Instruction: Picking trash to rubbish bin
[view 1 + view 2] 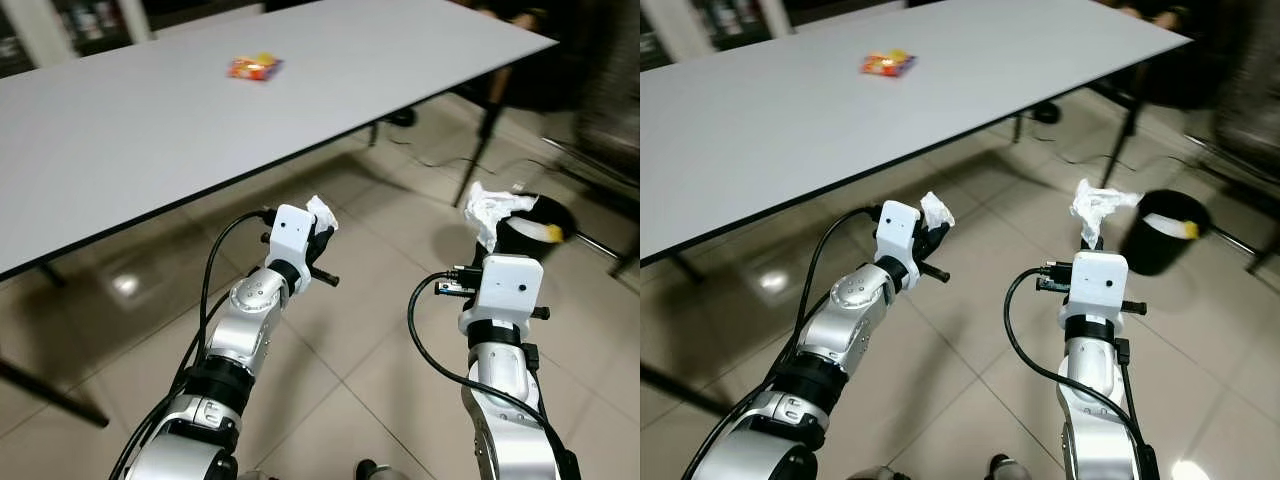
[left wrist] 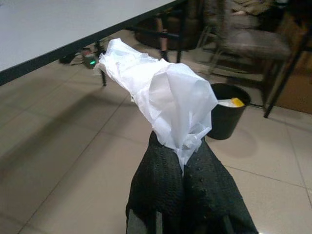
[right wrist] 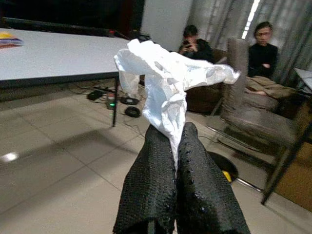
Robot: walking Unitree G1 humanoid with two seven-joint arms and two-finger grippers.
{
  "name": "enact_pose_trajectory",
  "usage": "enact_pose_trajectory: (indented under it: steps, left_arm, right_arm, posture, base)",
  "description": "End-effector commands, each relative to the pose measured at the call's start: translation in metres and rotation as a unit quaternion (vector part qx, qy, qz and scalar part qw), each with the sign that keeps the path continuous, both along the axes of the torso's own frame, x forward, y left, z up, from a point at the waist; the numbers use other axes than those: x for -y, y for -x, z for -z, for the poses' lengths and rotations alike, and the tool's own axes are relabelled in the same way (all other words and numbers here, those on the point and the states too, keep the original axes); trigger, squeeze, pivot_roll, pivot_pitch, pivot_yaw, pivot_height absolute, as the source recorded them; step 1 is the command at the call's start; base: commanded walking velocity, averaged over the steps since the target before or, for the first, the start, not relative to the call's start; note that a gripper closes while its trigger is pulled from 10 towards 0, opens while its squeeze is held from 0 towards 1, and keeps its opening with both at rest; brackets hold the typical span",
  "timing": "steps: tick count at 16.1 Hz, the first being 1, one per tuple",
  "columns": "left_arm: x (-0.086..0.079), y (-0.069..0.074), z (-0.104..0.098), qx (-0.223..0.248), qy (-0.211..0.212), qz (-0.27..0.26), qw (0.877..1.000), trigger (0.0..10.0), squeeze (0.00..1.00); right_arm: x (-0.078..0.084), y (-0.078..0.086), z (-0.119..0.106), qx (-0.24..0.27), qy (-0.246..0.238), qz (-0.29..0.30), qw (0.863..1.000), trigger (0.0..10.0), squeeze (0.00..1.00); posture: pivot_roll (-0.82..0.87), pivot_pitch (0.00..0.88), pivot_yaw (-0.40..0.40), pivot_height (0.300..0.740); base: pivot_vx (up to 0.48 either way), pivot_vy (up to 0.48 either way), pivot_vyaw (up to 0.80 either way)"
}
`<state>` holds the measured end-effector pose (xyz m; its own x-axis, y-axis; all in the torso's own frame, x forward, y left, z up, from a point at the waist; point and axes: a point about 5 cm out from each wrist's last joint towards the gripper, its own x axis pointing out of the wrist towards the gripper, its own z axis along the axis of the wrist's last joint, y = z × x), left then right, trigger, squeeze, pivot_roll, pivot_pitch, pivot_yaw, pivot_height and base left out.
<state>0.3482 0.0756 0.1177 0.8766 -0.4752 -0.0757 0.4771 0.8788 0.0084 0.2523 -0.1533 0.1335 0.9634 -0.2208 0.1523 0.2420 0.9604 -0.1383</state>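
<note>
Both arms are raised over the tiled floor (image 1: pixel 340 330), and each is pinching trash. Left gripper (image 2: pixel 183 146) is clamped tight on a crumpled white wrapper (image 2: pixel 161 92); right gripper (image 3: pixel 176 141) is squeezed shut on another white tissue wad (image 3: pixel 168 85). Black rubbish bin (image 1: pixel 535 235) sits on the floor just ahead of the right arm, beside the grey table (image 1: pixel 150 120), which has a colourful packet (image 1: pixel 254 67) on it.

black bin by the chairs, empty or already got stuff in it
Not empty. The black bin stands upright on the floor tiles, and something white with a yellow piece lies inside near the rim. How full it is cannot be told.
</note>
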Motion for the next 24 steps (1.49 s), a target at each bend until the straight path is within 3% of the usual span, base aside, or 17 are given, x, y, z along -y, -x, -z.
enact_pose_trajectory:
  steps: [1, 8, 16, 24]
  left_arm:
    - [0.001, -0.002, -0.007, 0.027, -0.009, 0.009, 1.0, 10.0, 0.0]
    - [0.007, 0.0, -0.009, 0.032, -0.003, 0.03, 0.999, 10.0, 0.0]
    - [0.013, 0.004, -0.006, 0.03, -0.006, 0.053, 0.998, 10.0, 0.0]
    - [0.016, 0.008, -0.002, 0.023, -0.007, 0.062, 0.998, 10.0, 0.0]
  right_arm:
    - [0.002, 0.001, -0.001, 0.0, -0.002, 0.008, 1.0, 10.0, 0.0]
    - [0.003, 0.001, -0.001, 0.0, -0.003, 0.011, 1.0, 10.0, 0.0]
    - [0.002, 0.001, 0.0, 0.0, -0.004, 0.007, 1.0, 10.0, 0.0]
    - [0.001, 0.004, 0.0, 0.0, -0.001, 0.006, 1.0, 10.0, 0.0]
  posture:
    - [0.1, 0.087, 0.028, 0.74]
    - [0.09, 0.083, 0.031, 0.74]
    - [0.1, 0.089, 0.026, 0.74]
    - [0.08, 0.1, 0.03, 0.74]
  base:
    - [0.0, 0.0, -0.8]
    - [0.0, 0.0, -0.8]
    - [0.329, 0.0, -0.79]
    - [0.412, 0.0, -0.11]
